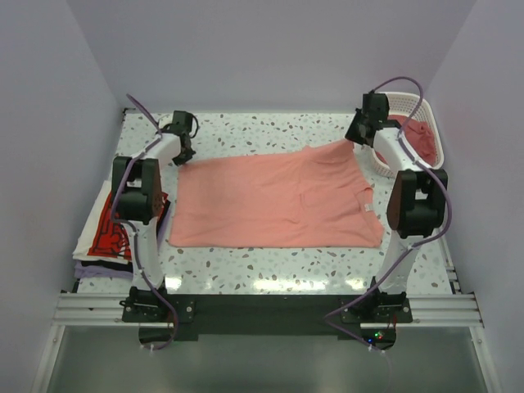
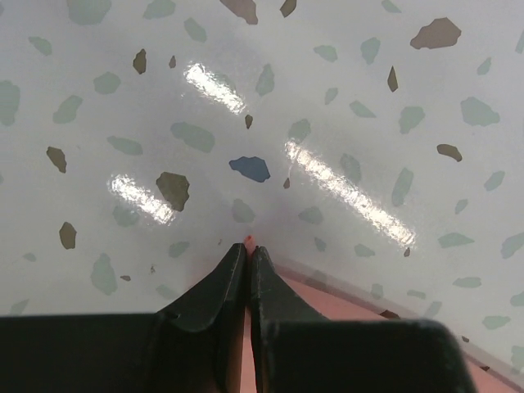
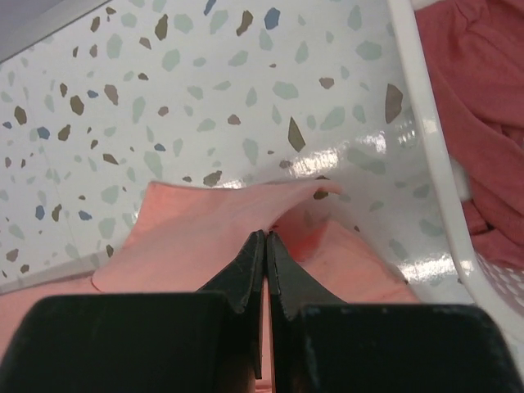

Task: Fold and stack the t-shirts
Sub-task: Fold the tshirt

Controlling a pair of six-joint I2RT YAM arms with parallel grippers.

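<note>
Salmon-pink t-shirt (image 1: pixel 274 201) spread flat at the centre of the speckled worktop (image 1: pixel 270 264). The left jaws are together, clamped on the shirt's far left corner, low over the worktop. The right jaws are together, clamped on the far right corner, where the cloth rises in a peak. At the left edge, 2 folded shirts lie stacked: a white printed t-shirt (image 1: pixel 105 225) on a pale purple t-shirt (image 1: pixel 98 268). At the far right, a white basket (image 1: pixel 407 101) holds more pink cloth (image 1: pixel 422 141).
</note>
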